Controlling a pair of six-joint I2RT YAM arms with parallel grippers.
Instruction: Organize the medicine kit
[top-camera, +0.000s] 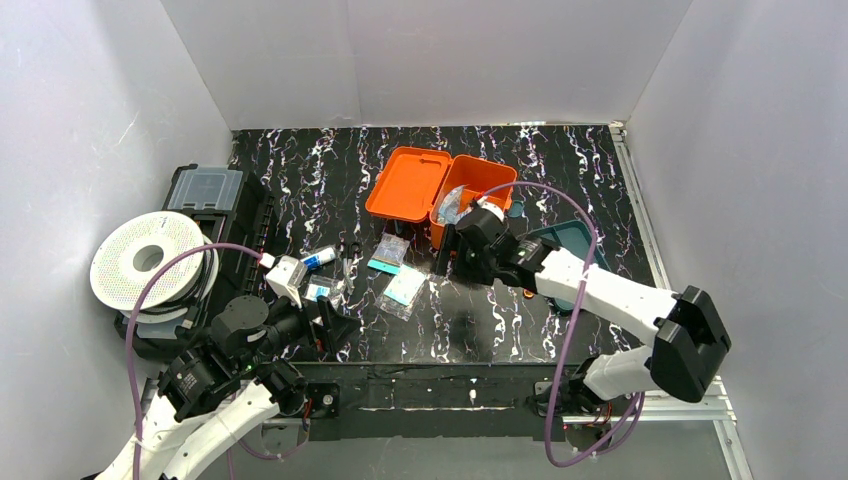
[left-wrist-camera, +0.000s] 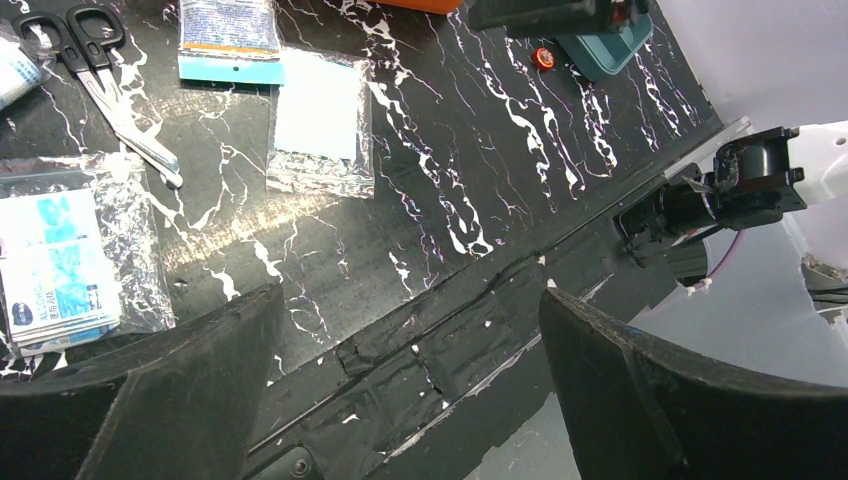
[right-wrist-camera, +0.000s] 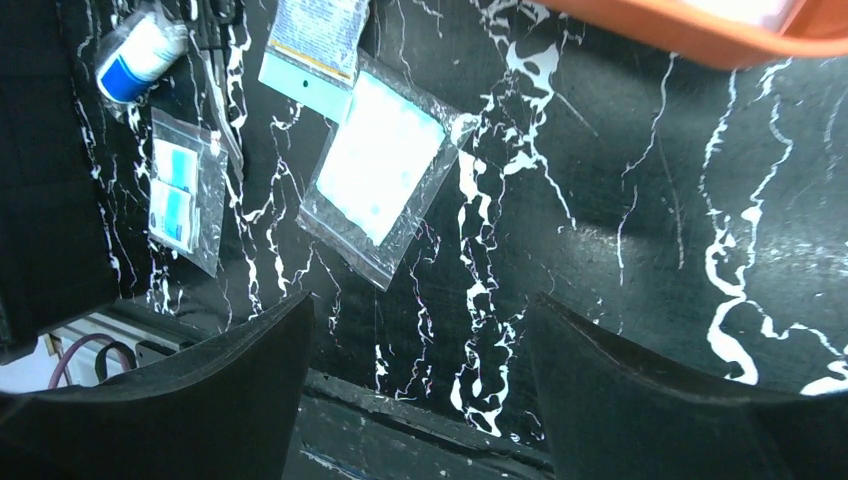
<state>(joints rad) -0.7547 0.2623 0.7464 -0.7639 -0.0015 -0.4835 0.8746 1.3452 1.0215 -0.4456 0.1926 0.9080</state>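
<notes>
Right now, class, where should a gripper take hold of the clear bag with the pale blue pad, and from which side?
Probably its empty clear border nearest the arms, from above: the clear bag lies flat on the table, and its far end is crowded by the teal-headed packet.

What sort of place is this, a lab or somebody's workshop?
Probably a robot test booth: white walls enclose a marbled black table, with the left arm and right arm bolted at its near edge.
</notes>
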